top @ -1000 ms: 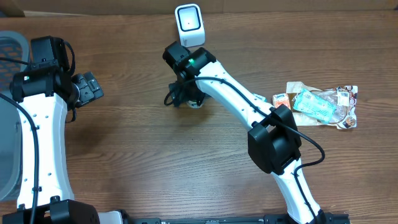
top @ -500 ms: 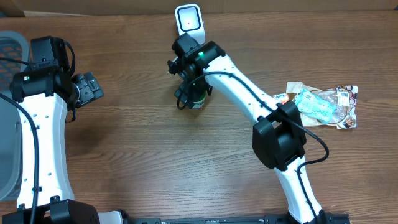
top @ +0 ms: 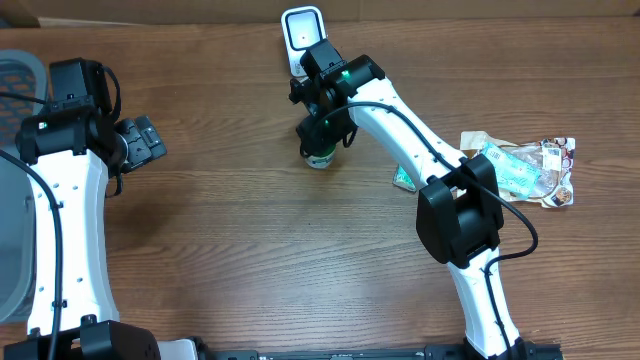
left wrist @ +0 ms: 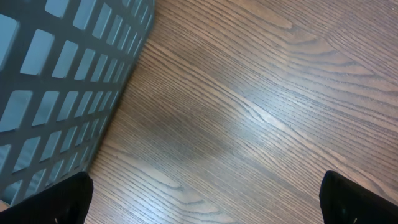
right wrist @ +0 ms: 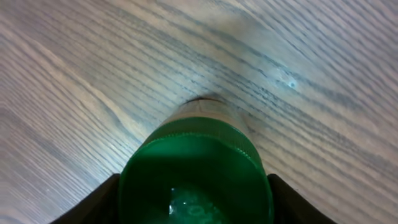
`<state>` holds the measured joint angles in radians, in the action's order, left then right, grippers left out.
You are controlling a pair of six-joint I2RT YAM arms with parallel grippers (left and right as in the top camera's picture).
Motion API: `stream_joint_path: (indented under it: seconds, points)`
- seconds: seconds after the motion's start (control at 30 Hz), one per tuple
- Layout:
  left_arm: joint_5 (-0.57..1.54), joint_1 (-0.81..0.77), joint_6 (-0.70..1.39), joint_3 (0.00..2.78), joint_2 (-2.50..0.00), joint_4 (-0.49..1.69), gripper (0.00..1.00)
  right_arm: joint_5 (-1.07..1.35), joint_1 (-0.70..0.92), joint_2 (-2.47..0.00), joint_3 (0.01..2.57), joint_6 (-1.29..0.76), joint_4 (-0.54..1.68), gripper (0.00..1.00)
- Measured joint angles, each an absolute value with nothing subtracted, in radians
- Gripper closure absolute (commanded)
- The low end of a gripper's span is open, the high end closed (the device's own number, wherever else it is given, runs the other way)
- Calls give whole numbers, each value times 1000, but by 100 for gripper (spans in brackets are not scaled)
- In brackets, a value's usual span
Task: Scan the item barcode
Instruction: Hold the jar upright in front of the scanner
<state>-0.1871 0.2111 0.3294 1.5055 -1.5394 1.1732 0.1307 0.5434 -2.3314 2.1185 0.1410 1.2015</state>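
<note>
Change noted: over the last second the right arm has swung up toward the back of the desk [top: 230, 250], so its wrist now sits just in front of the scanner [top: 303, 32]. The right end effector [top: 321, 140] has drawn in from wide apart onto the bottle [top: 320, 158]. The bottle has barely shifted and stands upright.

Item 1, far left: grey mesh basket [top: 14, 78] at the desk's edge. We cannot see its contents.

Item 2: left end effector [top: 145, 140], near the basket, spread wide over bare wood and holding nothing.

Item 3, top centre: the scanner, white with a dark-rimmed window.

Item 4: the bottle, near the scanner but apart from it. From the right wrist we look straight down on its green cap [right wrist: 196, 171]. The dark fingers [right wrist: 102, 202] sit hard against either side with no gap showing, so we enter the right end effector as clamped on the cap.

Item 5, right: a loose heap of packets [top: 520, 170], well apart from the scanner. A teal packet [top: 404, 179] lies partly under the arm.

Assessment: we judge the grip only just made and the bottle not yet lifted. No barcode shows in any view, so the label must still be raised and turned toward the window. The smooth round cap may slip or twist between the fingers.
</note>
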Motion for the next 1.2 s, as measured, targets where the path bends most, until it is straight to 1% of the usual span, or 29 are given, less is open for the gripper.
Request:
stream_joint_path:
  seconds: [0.07,0.2,0.23,0.27,0.3,0.33,0.37,0.4,0.5,0.63,0.77,1.07,1.2]
  points:
    - [-187,211,329,1505,-1539,1174,0,132,543,-2331,2119,62,1209,54]
    - [-187,211,329,1505,-1539,1174,0,140,543,-2325,2119,-172,1254,52]
    - [-187,211,329,1505,-1539,1174,0,144,543,-2324,2119,-244,1270,48]
    - [-187,211,329,1505,-1539,1174,0,145,544,-2323,2119,-290,1277,39]
    - [-187,211,329,1505,-1539,1173,0,147,544,-2323,2119,-337,1281,32]
    - [-187,211,329,1505,-1539,1174,0,148,545,-2323,2119,-371,1282,29]
    - [-187,211,329,1505,-1539,1173,0,149,546,-2323,2119,-404,1282,23]
    - [-187,211,329,1505,-1539,1174,0,148,548,-2323,2119,-427,1285,18]
    - [-187,211,329,1505,-1539,1174,0,118,561,-2323,2118,-470,1296,9]
    - [-187,211,329,1505,-1539,1174,0,85,574,-2323,2118,-466,1290,3]
    - [-187,211,329,1505,-1539,1174,1,68,576,-2323,2117,-437,1262,4]
    - [-187,211,329,1505,-1539,1173,0,51,576,-2323,2060,-398,1219,14]
    - [-187,211,329,1505,-1539,1173,0,40,576,-2324,2024,-393,1217,20]
